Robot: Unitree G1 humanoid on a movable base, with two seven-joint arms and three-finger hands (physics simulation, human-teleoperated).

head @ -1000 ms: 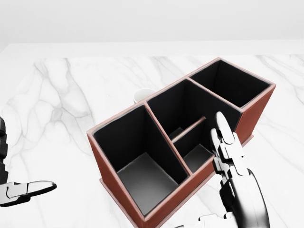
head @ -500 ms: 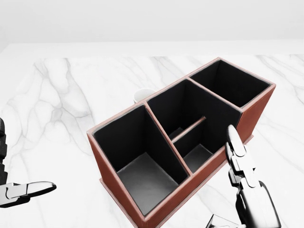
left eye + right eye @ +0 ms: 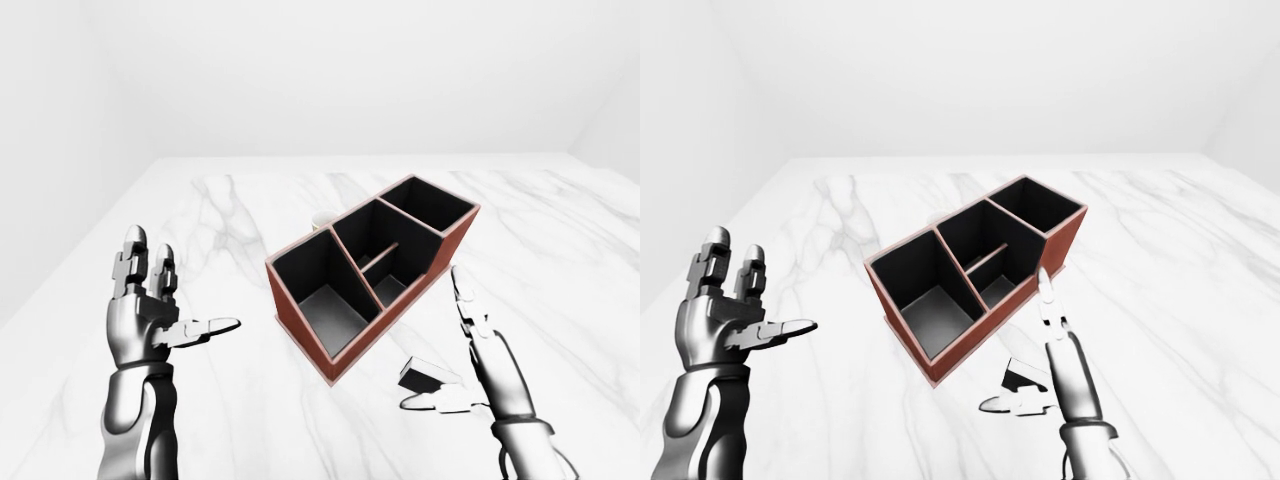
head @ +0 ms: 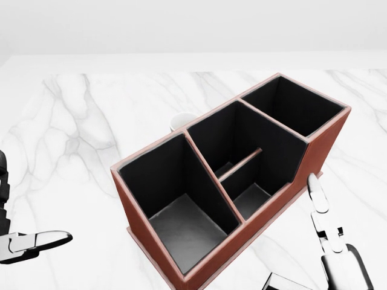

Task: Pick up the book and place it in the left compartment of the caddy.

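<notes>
1 caddy (image 3: 372,280) with 4 compartments, 1 book (image 3: 428,373), 1 white cup (image 4: 181,121), 2 robot hands

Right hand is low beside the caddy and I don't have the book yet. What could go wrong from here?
1. The dark book stands upright on the marble table, close to the caddy wall; the open right hand has little room and could nudge the caddy.
2. An upright book gives the fingers a top edge, but it may slide instead of lifting.
3. A white object sits beyond the caddy; pushing the caddy could knock it.
</notes>
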